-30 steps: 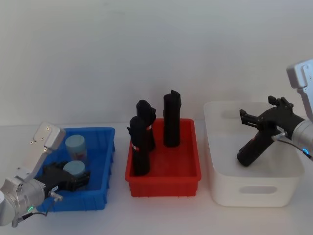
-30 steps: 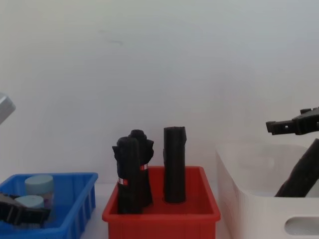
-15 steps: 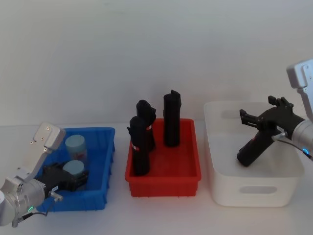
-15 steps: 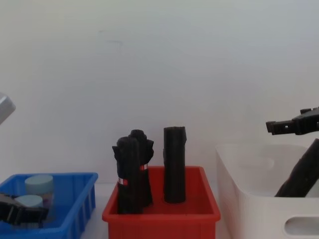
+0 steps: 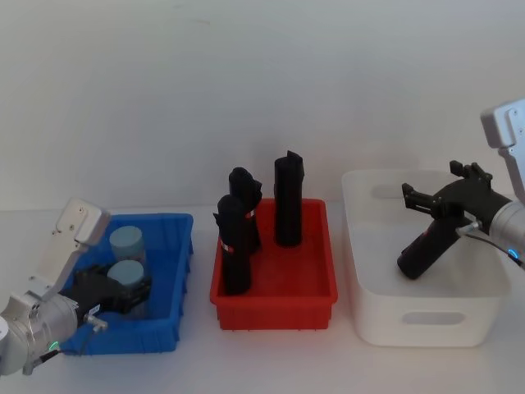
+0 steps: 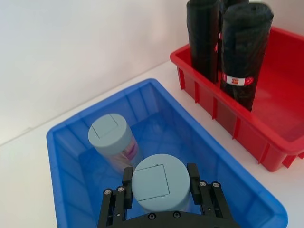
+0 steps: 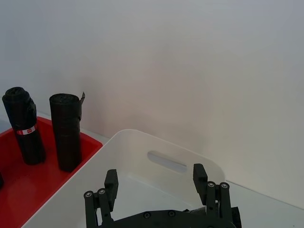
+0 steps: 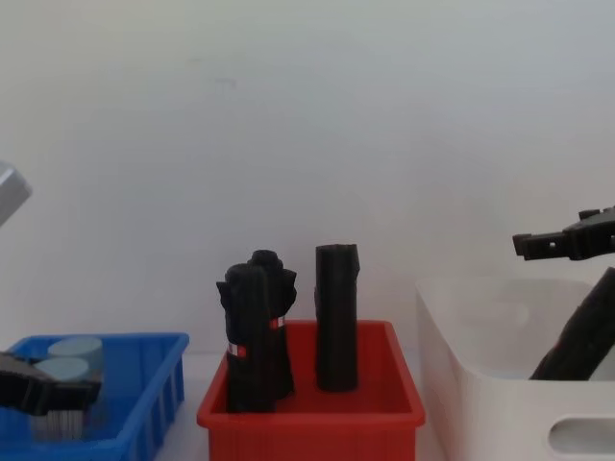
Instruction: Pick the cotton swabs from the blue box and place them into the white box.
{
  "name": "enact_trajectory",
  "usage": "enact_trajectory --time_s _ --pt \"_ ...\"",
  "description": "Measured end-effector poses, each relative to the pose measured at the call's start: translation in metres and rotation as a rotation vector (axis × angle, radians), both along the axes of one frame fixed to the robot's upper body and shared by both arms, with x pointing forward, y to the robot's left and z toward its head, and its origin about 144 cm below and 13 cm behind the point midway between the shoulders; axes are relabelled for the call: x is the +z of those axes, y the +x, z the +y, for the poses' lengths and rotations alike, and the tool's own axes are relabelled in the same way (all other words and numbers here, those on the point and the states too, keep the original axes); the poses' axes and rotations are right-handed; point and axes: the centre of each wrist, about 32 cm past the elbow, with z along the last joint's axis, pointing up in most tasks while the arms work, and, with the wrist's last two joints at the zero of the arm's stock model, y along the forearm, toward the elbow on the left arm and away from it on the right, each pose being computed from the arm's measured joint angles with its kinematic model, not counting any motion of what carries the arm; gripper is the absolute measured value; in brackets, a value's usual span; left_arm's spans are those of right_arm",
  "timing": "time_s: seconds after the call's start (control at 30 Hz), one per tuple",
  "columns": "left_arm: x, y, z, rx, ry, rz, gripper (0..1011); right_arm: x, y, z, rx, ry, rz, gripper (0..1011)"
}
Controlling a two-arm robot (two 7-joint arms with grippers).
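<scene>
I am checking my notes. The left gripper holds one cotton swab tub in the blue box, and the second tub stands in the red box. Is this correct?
Not quite: the second tub also stands in the blue box, just beyond the held tub in the jaws of the left gripper. The left wrist view shows it.

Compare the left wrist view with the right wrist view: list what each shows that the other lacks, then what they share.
Left wrist, not right wrist: the blue box, with a farther tub of cotton swabs standing in it, and the left gripper with its fingers closed on the nearer tub.
Right wrist, not left wrist: the white box with its oval handle cutout, and the right gripper, fingers open, above it.
Both: the red bin holding upright black rolls.
</scene>
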Motion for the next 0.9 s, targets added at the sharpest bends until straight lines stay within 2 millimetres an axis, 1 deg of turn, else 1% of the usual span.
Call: enact_trajectory --time_s 0.33,0.67,0.87,0.9 --pt "0.018 -0.002 -0.008 -0.008 -0.024 -0.107 689 0.000 0.000 0.000 0.000 0.000 0.000 1002" --pt "0.047 -0.008 -0.017 -0.026 -0.062 -0.245 689 0.004 0.001 0.000 0.020 -0.024 -0.031 1002" --pt "0.071 -0.014 -0.023 -0.059 -0.105 -0.353 689 0.010 0.004 0.002 0.067 -0.057 -0.083 1002" --pt "0.071 -0.014 -0.023 -0.059 -0.105 -0.353 689 0.011 0.004 0.002 0.078 -0.062 -0.091 1002"
